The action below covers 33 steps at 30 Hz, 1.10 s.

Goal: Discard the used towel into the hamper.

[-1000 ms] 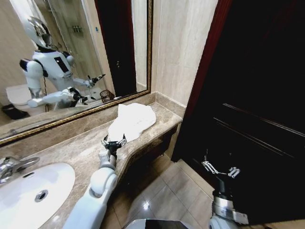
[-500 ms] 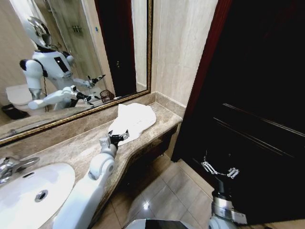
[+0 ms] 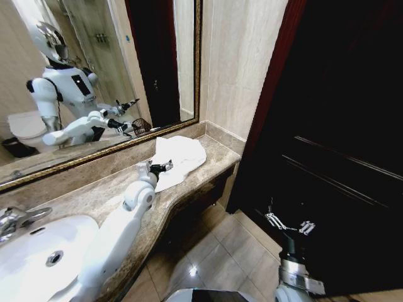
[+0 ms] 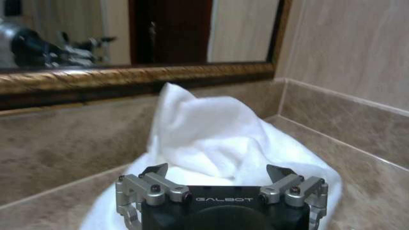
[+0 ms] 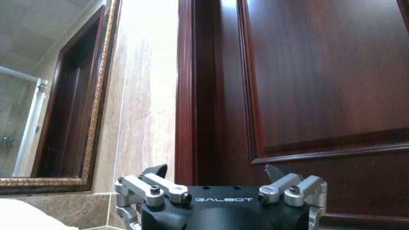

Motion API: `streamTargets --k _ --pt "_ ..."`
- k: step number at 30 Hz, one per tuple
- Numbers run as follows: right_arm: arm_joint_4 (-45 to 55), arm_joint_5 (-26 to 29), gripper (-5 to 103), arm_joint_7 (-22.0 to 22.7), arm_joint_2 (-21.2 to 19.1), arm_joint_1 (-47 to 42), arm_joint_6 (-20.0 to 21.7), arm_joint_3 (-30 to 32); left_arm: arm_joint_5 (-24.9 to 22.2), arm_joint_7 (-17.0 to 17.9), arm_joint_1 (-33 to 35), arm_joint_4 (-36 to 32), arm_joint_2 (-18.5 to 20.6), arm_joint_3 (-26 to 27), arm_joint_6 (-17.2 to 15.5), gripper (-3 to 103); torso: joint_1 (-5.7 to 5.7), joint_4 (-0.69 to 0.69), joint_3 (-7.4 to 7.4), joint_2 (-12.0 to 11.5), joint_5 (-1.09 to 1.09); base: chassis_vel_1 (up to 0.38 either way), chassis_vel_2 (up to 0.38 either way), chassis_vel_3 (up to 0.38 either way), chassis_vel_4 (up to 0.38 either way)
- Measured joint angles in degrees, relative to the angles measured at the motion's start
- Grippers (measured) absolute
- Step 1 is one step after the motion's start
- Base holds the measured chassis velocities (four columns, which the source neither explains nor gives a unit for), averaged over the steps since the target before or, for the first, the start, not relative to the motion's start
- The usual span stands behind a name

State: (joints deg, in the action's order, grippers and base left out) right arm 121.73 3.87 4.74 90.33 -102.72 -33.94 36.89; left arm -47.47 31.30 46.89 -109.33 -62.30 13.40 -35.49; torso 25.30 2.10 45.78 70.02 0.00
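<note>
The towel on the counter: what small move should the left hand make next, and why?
Probably ease the left hand forward and down onto the towel. Its fingers are open, the crumpled white towel lies just ahead on the counter, and nothing is gripped yet.

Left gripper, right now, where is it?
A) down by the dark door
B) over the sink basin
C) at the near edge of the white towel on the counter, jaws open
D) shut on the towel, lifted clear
C: the left gripper sits at the near edge of the towel on the marble counter, jaws spread with nothing between them; the right gripper hangs by the dark door.
</note>
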Motion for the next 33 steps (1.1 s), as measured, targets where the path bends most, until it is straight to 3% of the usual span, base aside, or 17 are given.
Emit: streamTargets --k 2,8,13,24,25,28,30,33 --pt "0.04 0.06 100 0.07 0.0 -0.1 0.0 0.12 -2.4 0.76 -1.89 0.83 1.2 -2.46 -0.62 100 0.0 0.0 0.0 0.0 0.0 0.0 0.0 0.0 0.0" --pt "0.17 0.42 100 0.28 0.01 -0.19 -0.07 0.5 -3.44 0.33 -5.62 4.3 4.31 -7.84 -0.94 100 0.0 0.0 0.0 0.0 0.0 0.0 0.0 0.0 0.0" --pt "-0.06 0.9 100 0.39 0.02 -0.14 -0.32 0.91 -2.86 -2.09 -9.43 8.43 6.72 -12.15 -0.87 100 0.0 0.01 0.0 0.0 0.01 0.0 0.0 0.0 0.0" --pt "-0.3 1.91 100 0.5 -0.25 -0.05 -0.42 1.63 -2.0 -6.95 -18.62 19.88 5.57 -19.48 0.01 102 0.0 0.0 0.0 0.0 0.0 0.0 0.0 0.0 0.0" --pt "-0.3 2.29 100 0.51 -0.35 -0.12 -0.42 1.87 -1.72 -9.1 -19.68 21.68 5.02 -19.7 0.04 98 0.0 -0.01 0.0 0.0 0.01 0.0 0.0 0.0 0.0" --pt "-0.39 2.77 100 0.51 -0.48 -0.18 -0.42 2.21 -1.55 -11.19 -20.52 23.23 4.34 -19.85 -0.03 90 0.0 0.0 0.0 0.0 0.01 0.0 0.0 0.0 0.0" --pt "-0.43 2.95 100 0.51 -0.5 -0.2 -0.44 2.29 -1.54 -11.48 -20.57 23.44 4.09 -19.91 0.01 85 0.0 0.0 0.0 0.0 0.01 0.0 0.0 0.0 0.0" --pt "-0.69 3.18 100 0.5 -0.54 -0.2 -0.6 2.35 -1.54 -11.62 -20.35 23.53 3.23 -20.13 0.63 68 -0.01 0.0 -0.01 0.0 0.01 0.0 0.0 0.0 0.0"
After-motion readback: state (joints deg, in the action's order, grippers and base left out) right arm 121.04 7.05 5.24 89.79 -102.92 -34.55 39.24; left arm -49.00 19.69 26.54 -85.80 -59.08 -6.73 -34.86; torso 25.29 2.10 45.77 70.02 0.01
